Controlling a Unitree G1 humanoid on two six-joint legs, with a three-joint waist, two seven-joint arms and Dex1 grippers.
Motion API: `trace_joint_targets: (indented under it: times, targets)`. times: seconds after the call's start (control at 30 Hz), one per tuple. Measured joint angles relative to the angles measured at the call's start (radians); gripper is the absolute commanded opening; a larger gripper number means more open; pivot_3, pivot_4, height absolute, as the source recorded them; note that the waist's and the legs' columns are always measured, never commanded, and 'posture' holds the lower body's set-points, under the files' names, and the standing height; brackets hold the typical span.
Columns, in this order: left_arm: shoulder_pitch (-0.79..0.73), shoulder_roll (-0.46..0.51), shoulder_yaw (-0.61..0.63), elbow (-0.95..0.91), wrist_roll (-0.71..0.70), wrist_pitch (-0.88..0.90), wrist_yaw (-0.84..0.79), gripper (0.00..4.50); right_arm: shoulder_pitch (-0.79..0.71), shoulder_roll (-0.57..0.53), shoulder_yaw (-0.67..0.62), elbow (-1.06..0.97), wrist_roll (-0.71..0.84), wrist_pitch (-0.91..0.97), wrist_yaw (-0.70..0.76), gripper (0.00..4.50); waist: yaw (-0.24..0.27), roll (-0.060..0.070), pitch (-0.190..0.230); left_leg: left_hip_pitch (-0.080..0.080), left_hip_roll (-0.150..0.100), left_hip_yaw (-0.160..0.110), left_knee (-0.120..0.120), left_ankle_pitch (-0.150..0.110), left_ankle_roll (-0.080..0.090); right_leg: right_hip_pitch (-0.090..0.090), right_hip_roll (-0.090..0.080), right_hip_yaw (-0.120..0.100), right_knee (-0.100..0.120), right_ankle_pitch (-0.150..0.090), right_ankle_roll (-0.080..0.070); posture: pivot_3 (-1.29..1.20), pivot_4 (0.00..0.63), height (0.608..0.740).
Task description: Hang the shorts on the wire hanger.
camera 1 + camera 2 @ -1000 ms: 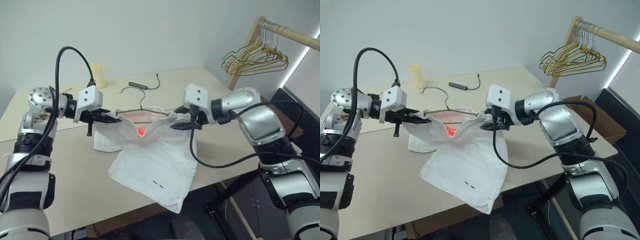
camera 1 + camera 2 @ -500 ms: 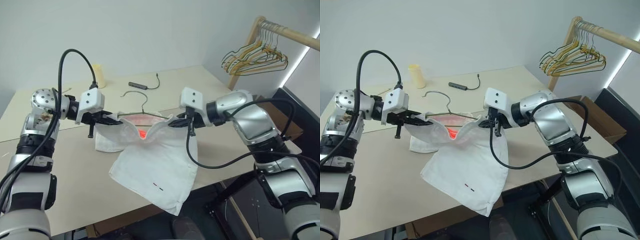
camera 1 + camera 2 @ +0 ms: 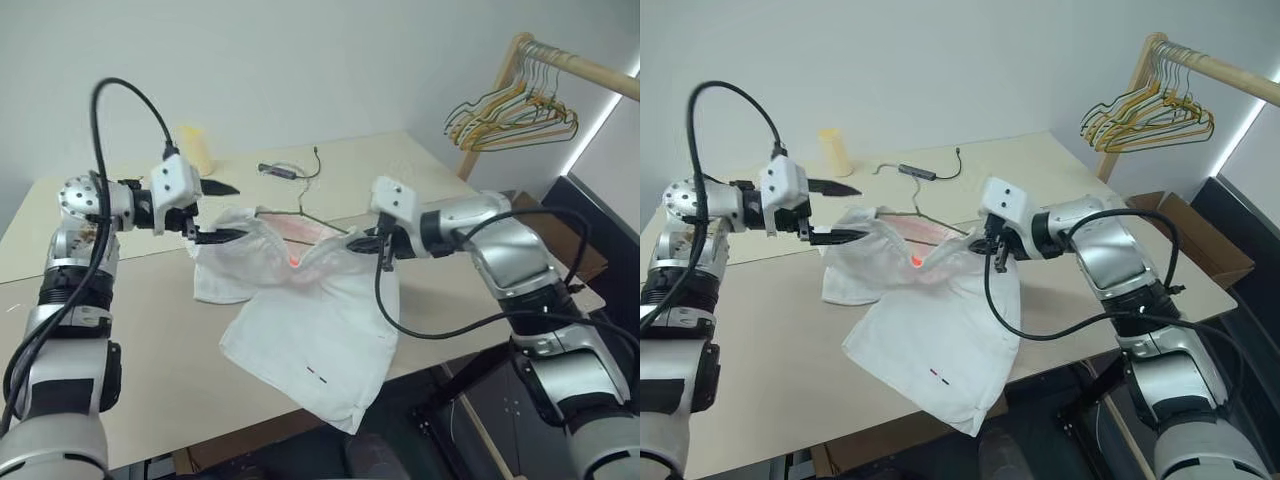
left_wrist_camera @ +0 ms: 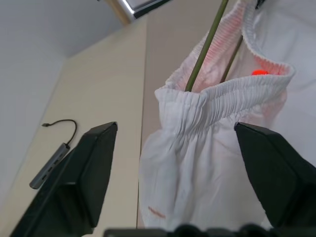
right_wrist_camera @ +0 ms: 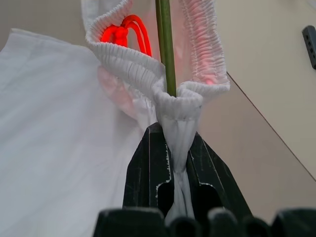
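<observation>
The white shorts [image 3: 310, 320] lie partly on the table, with the gathered waistband lifted at the right end. My right gripper [image 3: 365, 245] is shut on that waistband; in the right wrist view its fingers [image 5: 148, 168] pinch the bunched elastic. The thin olive wire hanger [image 3: 940, 218] runs inside the waistband opening, and its wire [image 5: 165, 44] comes out just above the pinch. My left gripper [image 3: 222, 212] stands open beside the left end of the waistband [image 4: 217, 98], with nothing between its fingers. A red glow shows inside the shorts.
On the far side of the table stand a pale yellow cup [image 3: 197, 147] and a dark hub with its cable [image 3: 280, 170]. At the right is a wooden rack with bunched coloured hangers [image 3: 515, 115]. A cardboard box [image 3: 1185, 230] sits beyond the table's right edge.
My left gripper has opened, let go of the waistband's left end and risen a little. That end still stands up. The hanger has tilted, and my right gripper still pinches the waistband.
</observation>
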Motion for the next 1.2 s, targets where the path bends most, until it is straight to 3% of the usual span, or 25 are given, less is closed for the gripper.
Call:
trace_joint_targets:
  times: [0.17, 0.33, 0.5, 0.67, 0.97, 1.2]
  targets:
    - [0.015, -0.063, 0.093, -0.059, -0.072, 0.067, 0.126, 4.46, 0.052, -0.017, -0.089, -0.083, 0.036, 0.120, -0.084, 0.00, -0.016, 0.000, 0.000, -0.001, -0.001, -0.002, 0.000, 0.001, 0.001, 0.001, -0.003, -0.001, 0.000, 0.000, 0.001, -0.35, 0.000, 0.740]
    - [0.159, -0.144, 0.158, -0.289, -0.252, 0.218, 0.149, 4.46, 0.057, 0.009, -0.223, -0.144, 0.052, 0.420, -0.292, 0.00, -0.051, 0.000, 0.000, -0.001, -0.003, -0.002, 0.000, 0.002, 0.003, 0.002, -0.008, -0.001, 0.001, 0.001, 0.004, -0.38, 0.000, 0.740]
    - [0.246, -0.212, 0.194, -0.516, -0.464, 0.392, 0.154, 4.46, 0.049, 0.086, -0.384, -0.158, 0.029, 0.705, -0.502, 0.00, -0.080, 0.000, 0.000, -0.002, -0.004, -0.002, 0.001, 0.003, 0.005, 0.002, -0.009, 0.000, 0.001, 0.002, 0.004, -0.38, 0.000, 0.740]
    - [0.266, -0.217, 0.217, -0.592, -0.523, 0.437, 0.181, 4.46, 0.040, 0.162, -0.525, -0.161, -0.057, 0.858, -0.702, 0.00, -0.103, 0.002, -0.001, 0.002, -0.005, -0.002, 0.001, 0.003, 0.005, 0.007, -0.009, 0.000, 0.000, 0.002, 0.005, -0.38, 0.000, 0.740]
    - [0.293, -0.243, 0.212, -0.632, -0.539, 0.457, 0.190, 4.46, -0.116, 0.328, -0.677, -0.073, -0.331, 0.874, -1.149, 0.00, -0.142, 0.002, -0.001, 0.002, -0.006, -0.002, 0.001, 0.003, 0.006, 0.007, -0.009, 0.001, 0.000, 0.002, 0.005, -0.38, 0.000, 0.740]
    - [0.308, -0.270, 0.215, -0.654, -0.560, 0.481, 0.234, 4.46, -0.191, 0.436, -0.788, -0.027, -0.424, 0.727, -1.401, 0.00, -0.156, 0.003, -0.001, 0.002, -0.006, -0.002, 0.001, 0.004, 0.006, 0.007, -0.009, 0.001, 0.000, 0.002, 0.005, -0.37, 0.000, 0.740]
